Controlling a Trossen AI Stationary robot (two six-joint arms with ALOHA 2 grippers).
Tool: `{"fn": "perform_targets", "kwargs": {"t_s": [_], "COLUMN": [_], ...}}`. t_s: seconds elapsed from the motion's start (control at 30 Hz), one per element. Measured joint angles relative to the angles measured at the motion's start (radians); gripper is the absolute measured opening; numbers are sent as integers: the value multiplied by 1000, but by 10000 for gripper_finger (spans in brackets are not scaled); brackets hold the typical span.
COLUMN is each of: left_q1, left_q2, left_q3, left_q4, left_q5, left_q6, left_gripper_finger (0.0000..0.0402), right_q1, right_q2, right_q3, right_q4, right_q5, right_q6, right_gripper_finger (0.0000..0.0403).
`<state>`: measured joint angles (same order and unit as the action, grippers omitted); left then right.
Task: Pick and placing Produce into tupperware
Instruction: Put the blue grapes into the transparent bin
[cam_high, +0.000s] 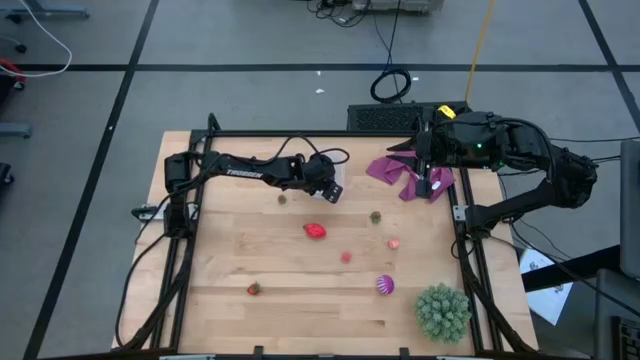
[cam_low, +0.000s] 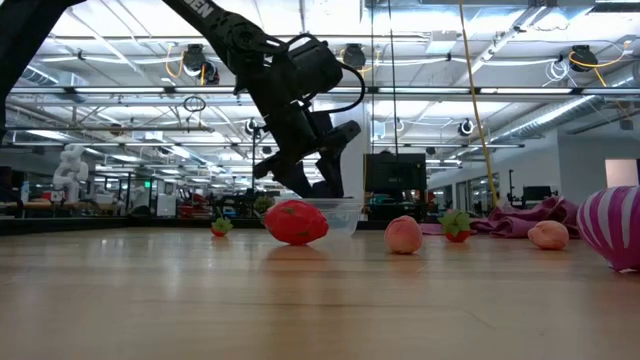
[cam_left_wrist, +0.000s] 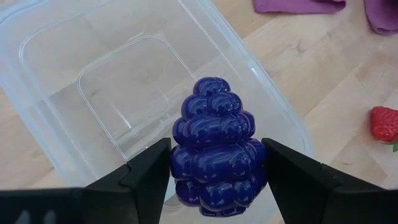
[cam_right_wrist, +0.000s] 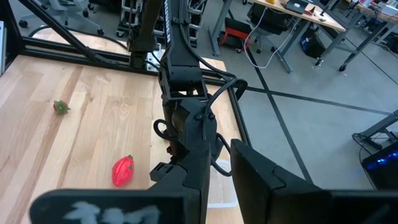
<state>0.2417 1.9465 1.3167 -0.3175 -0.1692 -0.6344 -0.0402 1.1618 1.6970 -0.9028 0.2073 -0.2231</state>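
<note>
High view: the left gripper (cam_high: 329, 187), upper centre of the frame, covers most of the clear plastic rectangular tupperware (cam_high: 336, 192), so its contents cannot be made out here. The right gripper (cam_high: 424, 160) sits slightly open at upper right above a crumpled purple cloth (cam_high: 408, 176). Loose produce lies across the wooden table (cam_high: 230, 250): a red strawberry-like piece (cam_high: 315, 231), a striped magenta ball (cam_high: 385, 285), a pink piece (cam_high: 394, 243). A large green spiky ball (cam_high: 442, 311) sits lower right.

Low view: the tupperware (cam_low: 335, 214) is half hidden behind the red piece (cam_low: 296, 222); the magenta ball (cam_low: 612, 228) is cut off at the right edge.

Left wrist view: the two dark fingers (cam_left_wrist: 144, 176) clasp a blue-purple bumpy grape cluster (cam_left_wrist: 216, 146) over the tupperware (cam_left_wrist: 74, 74), which holds nothing.

Right wrist view: the right fingers (cam_right_wrist: 186, 174) hide part of the tupperware (cam_right_wrist: 221, 186).
</note>
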Motion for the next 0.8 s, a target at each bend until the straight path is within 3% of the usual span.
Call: {"fn": "perform_targets", "kwargs": {"t_s": [0.8], "left_q1": [18], "left_q2": [0], "left_q3": [0], "left_q4": [9], "left_q5": [11], "left_q6": [-83], "left_gripper_finger": [242], "right_q1": [0], "right_q2": [0], "right_q3": [0], "right_q4": [-15], "right_q5": [0], "right_q6": [0], "right_gripper_finger": [57]}}
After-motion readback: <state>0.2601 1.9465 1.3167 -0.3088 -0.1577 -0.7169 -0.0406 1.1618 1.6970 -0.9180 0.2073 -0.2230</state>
